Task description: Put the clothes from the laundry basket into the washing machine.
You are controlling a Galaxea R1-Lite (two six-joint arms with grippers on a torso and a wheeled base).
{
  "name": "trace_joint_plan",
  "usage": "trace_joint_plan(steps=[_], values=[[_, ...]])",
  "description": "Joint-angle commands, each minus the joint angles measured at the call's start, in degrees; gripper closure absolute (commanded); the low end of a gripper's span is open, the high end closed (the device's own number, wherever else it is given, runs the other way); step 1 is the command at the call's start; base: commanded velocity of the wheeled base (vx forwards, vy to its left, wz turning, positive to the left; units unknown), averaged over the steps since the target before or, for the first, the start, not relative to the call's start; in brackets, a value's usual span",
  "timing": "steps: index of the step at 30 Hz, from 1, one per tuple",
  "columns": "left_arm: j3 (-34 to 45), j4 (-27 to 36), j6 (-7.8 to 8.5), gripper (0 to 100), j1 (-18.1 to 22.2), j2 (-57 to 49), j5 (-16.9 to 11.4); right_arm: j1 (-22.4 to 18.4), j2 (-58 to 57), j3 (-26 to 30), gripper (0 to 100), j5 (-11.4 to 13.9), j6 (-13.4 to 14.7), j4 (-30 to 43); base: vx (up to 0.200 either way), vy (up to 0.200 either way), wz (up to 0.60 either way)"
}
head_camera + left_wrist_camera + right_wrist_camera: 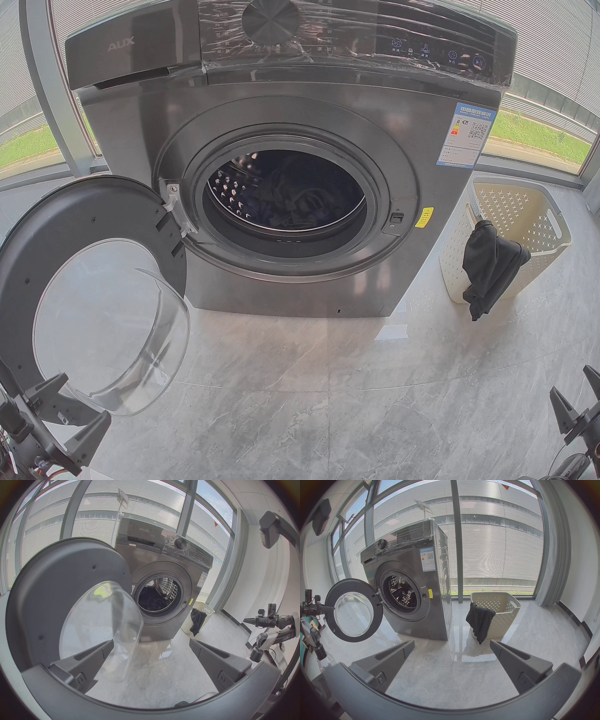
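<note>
— What's in the drum (231, 187)?
— Dark clothes (300, 197), lying low inside the washing machine (375, 125). Its door (87, 225) hangs open.
— And the laundry basket (531, 219)?
— It's on the floor (312, 387) beside the machine, with a black garment (490, 265) draped over its near rim.
— Left gripper (150, 642), right gripper (451, 642)?
— Both have their fingers (90, 655) spread, holding nothing, well apart from the basket.

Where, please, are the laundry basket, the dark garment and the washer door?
laundry basket (509, 209), head view, inner perforated wall.
dark garment (490, 265), head view, middle of the cloth hanging over the rim.
washer door (81, 215), head view, grey frame above the glass.
</note>
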Motion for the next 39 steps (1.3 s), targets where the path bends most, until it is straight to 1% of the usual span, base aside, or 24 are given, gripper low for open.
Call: trace_joint_plan(steps=[1,2,3,4,7,9,10,12,13,14,15,16,17,18,19,20,23,25,30,31,34,35,36,39], values=[[0.99,13.71,-1.29,0,8.08,-20.41,-4.31,-4.13,-14.8,0.9,0,0.71,0.43,10.23,0.0,0.0,0.0],[0.99,13.71,-1.29,0,8.08,-20.41,-4.31,-4.13,-14.8,0.9,0,0.71,0.43,10.23,0.0,0.0,0.0],[0.99,18.45,-1.38,0,10.8,-24.63,-6.51,-4.4,-14.63,0.99,0,-0.43,0.34,9.35,0.0,0.0,0.0],[0.99,19.77,-0.94,0,11.15,-25.16,-6.42,-4.75,-14.63,0.99,0,-0.96,0.25,9.35,0.0,0.0,0.0],[0.99,21.97,-1.2,0,12.21,-24.54,-2.64,-7.91,-14.54,0.99,0,-3.24,-0.8,9.35,0.0,0.0,0.0],[0.99,21.97,-0.06,0,14.58,-24.46,-2.11,-10.55,-15.51,0.9,0,-1.66,-1.59,9.7,0.0,0.0,0.0],[0.99,21.97,0.2,0,17.13,-24.46,-2.11,-12.57,-17.18,0.9,0,1.5,-1.77,10.14,0.0,0.0,0.0],[0.99,22.06,1.34,0,21.35,-25.07,-2.55,-13.45,-19.72,0.46,0,10.73,-1.59,11.19,0.0,0.0,0.0],[0.99,21.97,1.87,0,23.11,-26.39,-3.87,-13.36,-19.72,0.37,0,11.96,-1.68,11.28,0.0,0.0,0.0],[0.99,21.88,2.84,0,24.16,-29.73,-7.12,-13.36,-19.55,0.37,0,11.35,-1.5,11.54,0.0,0.0,0.0],[0.99,22.23,4.07,0,24.25,-29.82,-8.44,-13.19,-19.46,0.28,0,10.73,-1.15,11.63,0.0,0.0,0.0],[0.99,22.41,6.35,0,24.25,-29.82,-8.18,-13.19,-19.72,0.11,0,9.76,-0.71,11.98,0.0,0.0,0.0],[0.99,22.67,7.23,0,24.25,-29.64,-6.95,-13.19,-19.72,-0.07,0,9.5,-0.01,12.25,0.0,0.0,0.0],[0.99,23.11,7.5,0,24.16,-29.64,-3.87,-13.19,-19.72,-0.16,0,8.97,1.75,12.34,0.0,0.0,0.0],[0.99,25.13,6.44,0,24.16,-29.73,-1.59,-13.19,-19.72,-0.07,0,9.06,2.89,11.98,0.0,0.0,0.0],[0.9,25.75,6.27,0,24.16,-29.73,-1.59,-13.27,-19.72,-0.07,0,9.24,2.72,12.16,0.0,0.0,0.0],[0.9,25.57,6.44,0,24.16,-29.73,-3.96,-13.27,-19.72,-0.24,0,11.35,-2.12,12.95,0.0,0.0,0.0],[0.99,25.31,6.09,0,24.07,-29.73,-4.22,-13.27,-19.72,-0.51,0,12.4,-1.77,13.57,0.0,0.0,0.0],[0.99,25.31,5.04,0,24.07,-29.73,-3.61,-13.36,-19.72,-0.86,0,7.66,-0.98,14.36,0.0,0.0,0.0],[0.99,25.31,4.86,0,24.07,-29.73,-3.61,-13.45,-19.72,-0.95,0,4.67,-1.06,14.62,0.0,0.0,0.0],[0.99,25.22,4.95,0,24.07,-29.73,-3.61,-13.36,-19.72,-0.77,0,0.36,-0.8,14.62,0.0,0.0,0.0],[0.99,25.31,5.04,0,24.07,-29.73,-3.61,-13.27,-19.72,-0.77,0,0.1,-0.89,14.53,0.0,0.0,0.0],[0.99,25.22,5.04,0,24.16,-29.73,-3.61,-13.27,-19.72,-0.68,0,0.62,-1.06,14.45,0.0,0.0,0.0],[0.99,25.31,5.12,0,24.16,-29.73,-3.7,-13.27,-19.72,-0.51,0,5.02,0.08,14.45,0.0,-0.2,0.0]])
